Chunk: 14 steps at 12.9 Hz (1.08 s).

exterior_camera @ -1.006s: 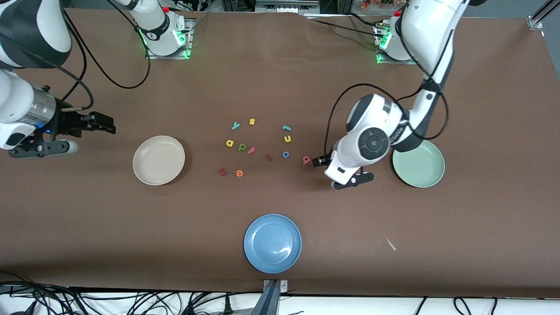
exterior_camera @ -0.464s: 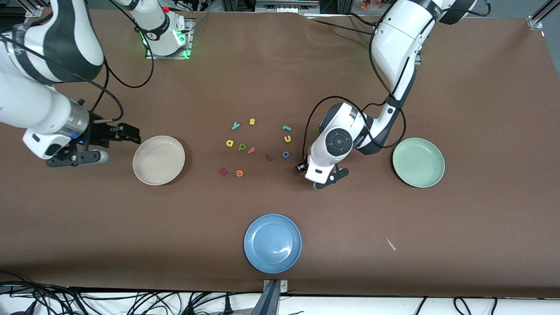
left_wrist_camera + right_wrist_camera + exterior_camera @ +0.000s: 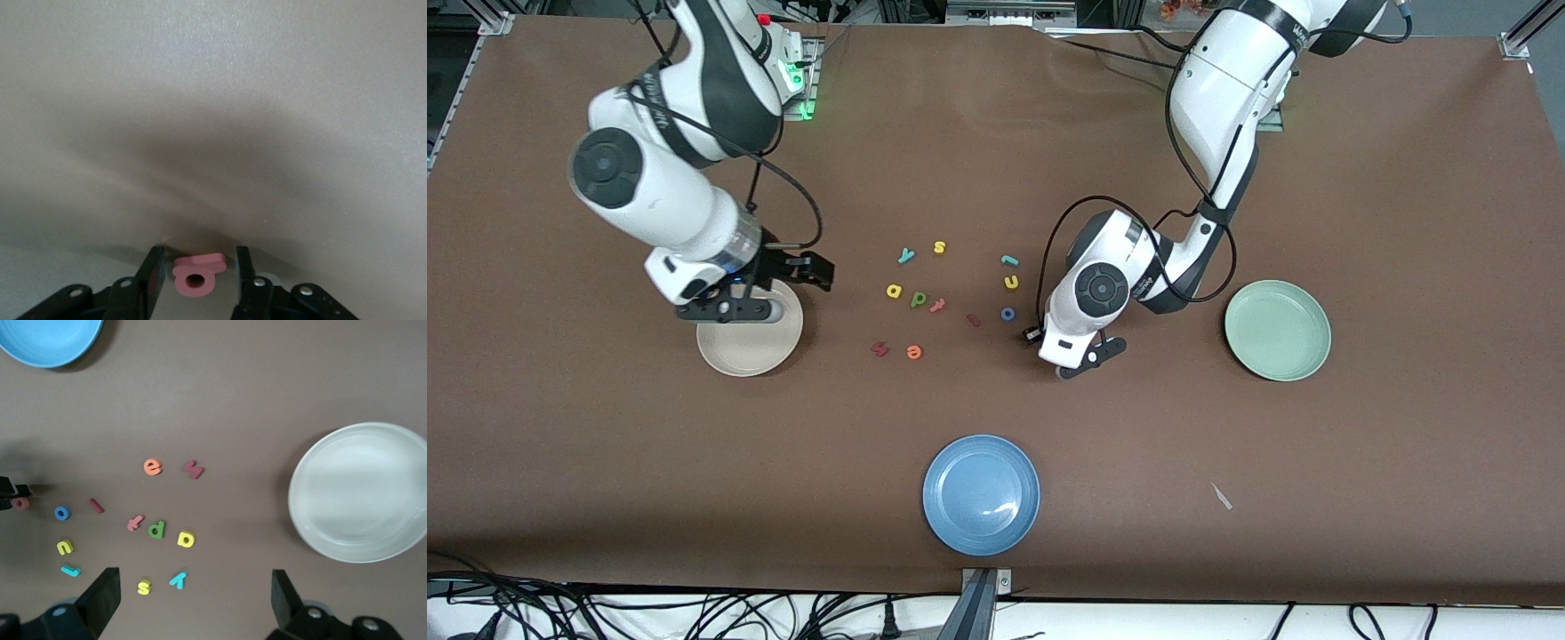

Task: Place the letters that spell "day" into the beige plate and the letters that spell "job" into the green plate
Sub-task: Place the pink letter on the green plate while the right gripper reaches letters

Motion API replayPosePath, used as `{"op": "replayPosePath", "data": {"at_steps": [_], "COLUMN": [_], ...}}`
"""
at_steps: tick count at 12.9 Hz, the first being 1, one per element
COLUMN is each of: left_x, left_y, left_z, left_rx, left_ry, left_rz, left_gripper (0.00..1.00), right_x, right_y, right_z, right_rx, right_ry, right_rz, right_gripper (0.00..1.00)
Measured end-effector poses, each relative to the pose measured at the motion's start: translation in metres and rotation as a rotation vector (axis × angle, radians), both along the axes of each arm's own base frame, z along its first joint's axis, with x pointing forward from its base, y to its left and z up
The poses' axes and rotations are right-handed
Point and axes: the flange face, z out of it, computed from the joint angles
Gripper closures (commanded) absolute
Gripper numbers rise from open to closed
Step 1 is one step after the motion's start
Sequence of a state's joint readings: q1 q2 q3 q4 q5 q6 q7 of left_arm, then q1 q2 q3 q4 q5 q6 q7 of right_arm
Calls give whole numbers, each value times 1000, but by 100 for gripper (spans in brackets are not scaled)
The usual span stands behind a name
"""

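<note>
The pinkish-red b (image 3: 195, 280) lies flat on the table between the fingers of my left gripper (image 3: 198, 252), with a gap on each side; my left gripper (image 3: 1034, 335) is low beside the blue o (image 3: 1008, 313). The teal j (image 3: 1008, 260) lies farther from the front camera. The teal y (image 3: 906, 256), yellow a (image 3: 894, 291) and green d (image 3: 918, 300) lie mid-table. My right gripper (image 3: 818, 271) hangs open and empty over the beige plate's (image 3: 743, 356) edge. The green plate (image 3: 1278, 331) stands empty at the left arm's end.
A blue plate (image 3: 981, 494) sits near the front edge. Other letters lie among the task's: yellow s (image 3: 939, 247), yellow u (image 3: 1012, 281), orange e (image 3: 912, 352), a pink t (image 3: 936, 306) and two dark red ones (image 3: 879, 348).
My right arm has swung in from the table's end to the beige plate's edge. My left gripper has moved over the b and its jaws have narrowed around it.
</note>
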<state>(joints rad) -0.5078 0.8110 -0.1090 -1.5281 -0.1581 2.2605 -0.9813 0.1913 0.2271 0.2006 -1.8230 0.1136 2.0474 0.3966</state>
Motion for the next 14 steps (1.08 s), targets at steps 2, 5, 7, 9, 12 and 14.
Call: {"op": "replayPosePath", "data": {"at_steps": [2, 5, 7, 9, 12, 14], "left_x": [-2, -1, -1, 3, 35, 52], "left_y": [0, 1, 1, 4, 49, 112], "left_z": [-2, -1, -1, 3, 77, 154], "left_rx": [3, 4, 4, 5, 4, -3], "left_ry": [4, 4, 4, -1, 28, 54], "left_rz": [-2, -1, -1, -6, -65, -101], "left_gripper": [70, 91, 91, 91, 91, 91], "right_x": [-22, -60, -73, -85, -99, -107], "right_y": [27, 51, 51, 55, 61, 69], "right_z": [-35, -82, -99, -117, -148, -166], "right_rx": [5, -16, -29, -35, -29, -28], "right_ry": [-22, -6, 18, 38, 54, 55], "right_rz": [-57, -141, -201, -266, -311, -319], "right_gripper": [0, 0, 0, 0, 0, 0]}}
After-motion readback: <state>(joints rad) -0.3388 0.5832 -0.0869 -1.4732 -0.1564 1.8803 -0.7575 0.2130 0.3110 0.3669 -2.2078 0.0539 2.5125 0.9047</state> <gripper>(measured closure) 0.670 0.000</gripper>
